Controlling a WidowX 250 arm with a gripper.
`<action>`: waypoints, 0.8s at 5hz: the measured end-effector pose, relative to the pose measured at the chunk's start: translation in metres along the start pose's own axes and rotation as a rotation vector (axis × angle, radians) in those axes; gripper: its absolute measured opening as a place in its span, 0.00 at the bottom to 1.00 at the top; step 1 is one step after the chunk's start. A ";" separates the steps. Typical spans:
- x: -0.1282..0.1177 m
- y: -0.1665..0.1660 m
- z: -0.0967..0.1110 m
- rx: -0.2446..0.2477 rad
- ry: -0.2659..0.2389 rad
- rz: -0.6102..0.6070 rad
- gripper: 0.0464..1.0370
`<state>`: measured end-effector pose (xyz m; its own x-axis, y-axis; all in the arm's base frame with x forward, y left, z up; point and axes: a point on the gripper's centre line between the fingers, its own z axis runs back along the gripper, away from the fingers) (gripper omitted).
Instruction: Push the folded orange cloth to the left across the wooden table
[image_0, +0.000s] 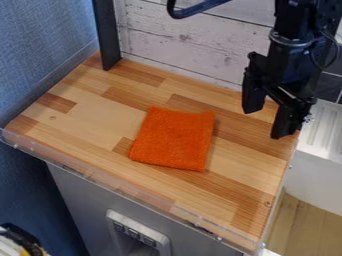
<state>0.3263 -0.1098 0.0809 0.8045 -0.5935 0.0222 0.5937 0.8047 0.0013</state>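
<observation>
The orange cloth (175, 139) lies flat on the mid part of the bench (87, 130), w/ its corners a bit uneven. To the right of it in the view, near the far right corner of the bench, is the end effector (268, 116). It is wide open, fingers pointing down, w/ nothing btwn them, and it stands apart from the cloth. The black arm (291, 35) comes in from the top edge. Behind the bench is a wall of whitish planks (180, 42), w/ a black post (105, 35) at the far left corner. A blue wall (40, 55) is on the left side. A transp. strip (120, 187) runs along the front edge, above a grey front panel (80, 205). On the right side is a white ridged surface (324, 131), next to the bench.
</observation>
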 end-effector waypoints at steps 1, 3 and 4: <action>0.008 0.004 0.001 -0.011 -0.007 -0.024 0.92; 0.016 0.014 -0.019 -0.021 0.010 -0.055 0.34; 0.015 0.016 -0.031 -0.026 0.027 -0.058 0.12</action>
<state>0.3489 -0.1063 0.0503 0.7687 -0.6396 -0.0044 0.6393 0.7686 -0.0244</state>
